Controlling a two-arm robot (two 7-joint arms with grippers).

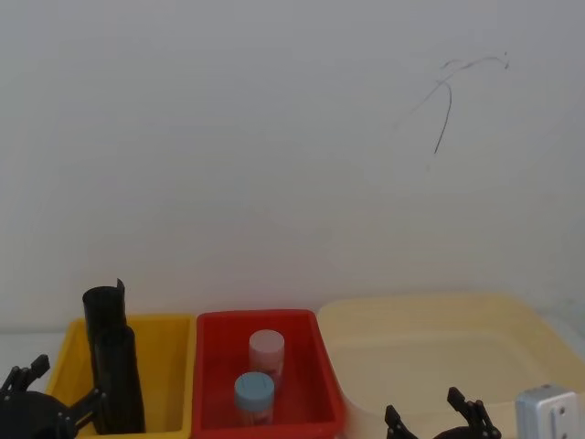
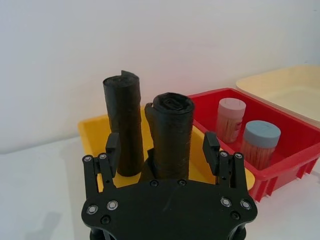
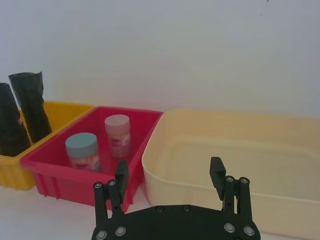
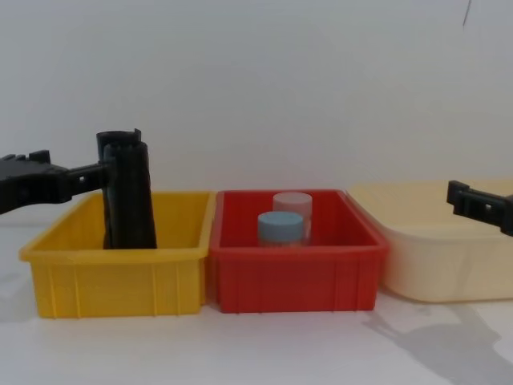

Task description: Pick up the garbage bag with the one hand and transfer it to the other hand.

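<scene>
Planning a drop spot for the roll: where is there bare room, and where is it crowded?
The cream tub beyond the right gripper is bare inside. The yellow bin is free on its right; its left holds the garbage bag, a slimmer roll and the open-jawed left gripper. Two jars crowd the red bin.

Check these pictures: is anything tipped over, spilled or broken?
Nothing is tipped or spilled. The garbage bag and the slimmer roll stand upright in the yellow bin, the pink-lidded jar and blue-lidded jar upright in the red bin. Only oddity: a thin dark line on the wall, like a crack.
</scene>
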